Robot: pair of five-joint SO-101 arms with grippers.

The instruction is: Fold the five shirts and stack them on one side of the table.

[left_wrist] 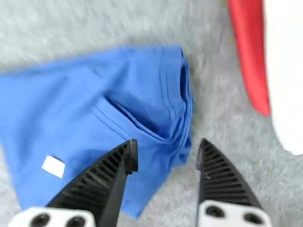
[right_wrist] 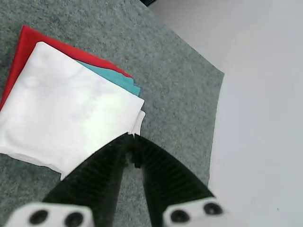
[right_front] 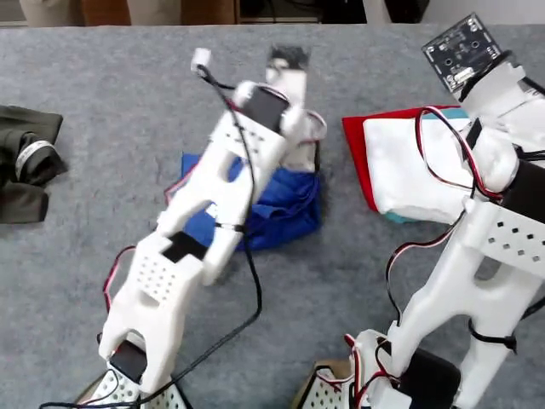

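One shirt under work: the blue shirt lies mid-table, spread flat but only part folded. In the high view its long axis runs side to side across the table. Its bunched, layered edge is the end that faces the stack.

My left gripper hangs directly above that edge, jaws spread, nothing between them. The folds sit just under the gap. So the cloth is below me, not ahead. Judged next move: a straight drop and a pinch on the layered edge, then a fold over or a carry toward the stack.

Three shirts make the stack, near the blue one on my right arm's side:
- white shirt on top
- teal shirt, a sliver under it
- red shirt at the bottom

My right gripper hovers above the white shirt's corner, fingers pressed together, holding nothing.

Fifth: dark green shirt, crumpled at the far left edge of the grey table, well apart from both grippers. Left arm is the nearer one for blue and green alike.
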